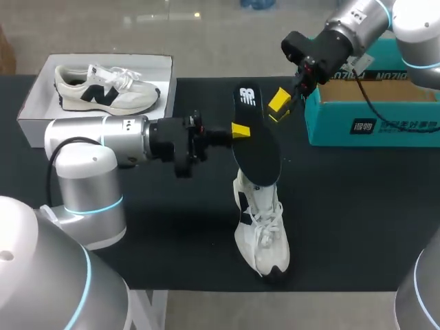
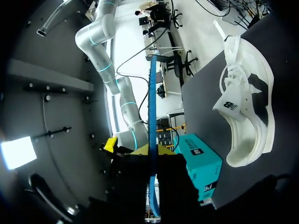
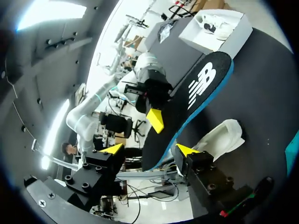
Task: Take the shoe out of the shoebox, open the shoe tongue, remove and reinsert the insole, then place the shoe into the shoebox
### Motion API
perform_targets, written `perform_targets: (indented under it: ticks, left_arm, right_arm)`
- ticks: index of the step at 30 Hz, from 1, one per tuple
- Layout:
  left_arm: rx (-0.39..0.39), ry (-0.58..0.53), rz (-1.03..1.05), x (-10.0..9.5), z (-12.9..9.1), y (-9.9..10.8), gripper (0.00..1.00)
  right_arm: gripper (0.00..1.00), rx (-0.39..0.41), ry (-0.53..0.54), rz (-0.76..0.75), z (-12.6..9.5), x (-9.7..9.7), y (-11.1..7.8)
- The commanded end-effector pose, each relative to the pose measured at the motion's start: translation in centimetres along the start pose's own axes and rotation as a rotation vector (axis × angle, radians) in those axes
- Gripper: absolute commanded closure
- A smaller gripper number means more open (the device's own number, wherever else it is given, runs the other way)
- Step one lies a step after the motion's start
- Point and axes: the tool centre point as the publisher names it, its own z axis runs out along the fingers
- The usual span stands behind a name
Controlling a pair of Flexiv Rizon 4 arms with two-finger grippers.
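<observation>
Though aloft, insole (image 1: 258,151) (in left hand (image 1: 241,130))

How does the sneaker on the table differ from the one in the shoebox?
The table sneaker stands on its sole; the boxed sneaker lies on its side in the white shoebox. A black insole in the left end effector hangs over the table sneaker; nothing touches the boxed sneaker. Both are white with dark marks.

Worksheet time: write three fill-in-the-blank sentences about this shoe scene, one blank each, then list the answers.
1. The left gripper is shut on the black ____.
2. The right gripper has its fingers ____.
3. A second shoe lies inside the white ____.

Answers: insole; open; shoebox.
</observation>
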Motion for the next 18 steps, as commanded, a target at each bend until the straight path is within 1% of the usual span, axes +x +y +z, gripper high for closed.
perform_targets:
  ticks: [1,4,8,13,18]
  left_arm:
    - [0.025,0.007,-0.013,0.6,0.1,0.4,1.0]
    - [0.039,0.016,-0.026,0.9,0.2,0.2,1.0]
    - [0.05,0.02,-0.051,1.1,0.3,0.2,1.0]
    - [0.057,0.019,-0.087,1.3,0.4,0.3,1.0]
    - [0.062,0.021,-0.096,1.4,0.8,-0.1,1.0]
  right_arm:
    - [0.0,-0.045,-0.246,-0.004,-0.7,4.2,-2.7]
    - [0.0,-0.015,-0.363,-0.026,-1.1,5.8,-3.4]
    - [0.0,0.009,-0.493,-0.035,-1.4,7.2,-4.7]
    - [0.0,0.022,-0.657,-0.051,-1.6,8.5,-6.0]
    - [0.0,0.027,-0.785,-0.046,-1.8,9.0,-6.3]
